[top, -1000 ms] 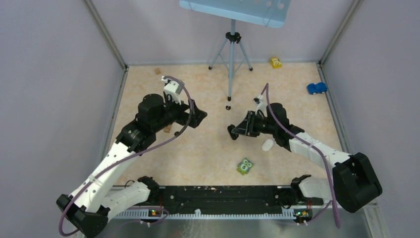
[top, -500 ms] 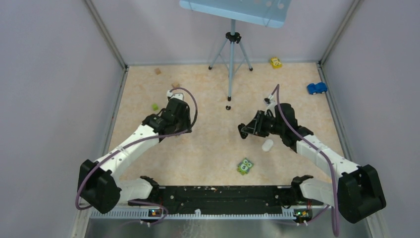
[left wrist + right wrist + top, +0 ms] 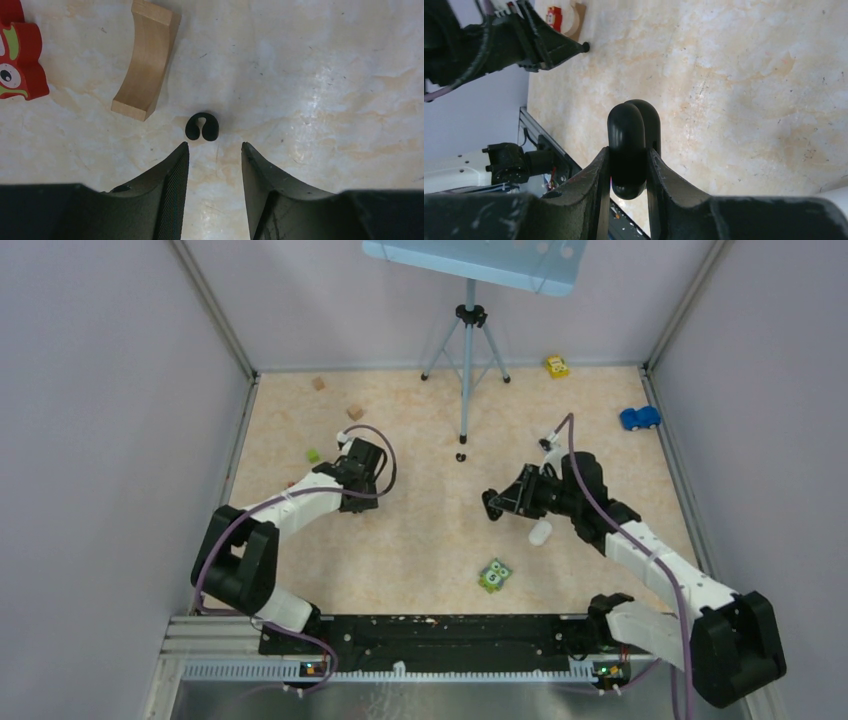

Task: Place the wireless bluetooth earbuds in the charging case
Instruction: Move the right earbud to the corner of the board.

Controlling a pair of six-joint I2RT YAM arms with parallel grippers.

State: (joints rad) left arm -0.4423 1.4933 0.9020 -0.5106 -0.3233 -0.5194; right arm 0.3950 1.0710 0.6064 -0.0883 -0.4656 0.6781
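Note:
A small black C-shaped earbud (image 3: pixel 202 126) lies on the table, just beyond the tips of my left gripper (image 3: pixel 214 147). Those jaws stand apart with only bare table between them. From above, the left gripper (image 3: pixel 352 496) points down at the left-centre of the table. My right gripper (image 3: pixel 628 150) is shut on a black pebble-shaped charging case (image 3: pixel 629 125), held above the table at centre right (image 3: pixel 491 505). One more tiny black bud lies near the tripod foot. A white case (image 3: pixel 540 532) rests beside the right arm.
A curved wooden block (image 3: pixel 145 60) and a red toy (image 3: pixel 20 55) lie just left of the earbud. A tripod (image 3: pixel 467 360) stands at the back centre. Scattered about are a green owl block (image 3: pixel 495 575), a blue car (image 3: pixel 639 418), a yellow car (image 3: pixel 557 366) and wooden cubes (image 3: pixel 354 411).
My left arm has folded in and come down over the left-centre of the table, its jaws narrowing. The right arm moved slightly right, still gripping the black case.

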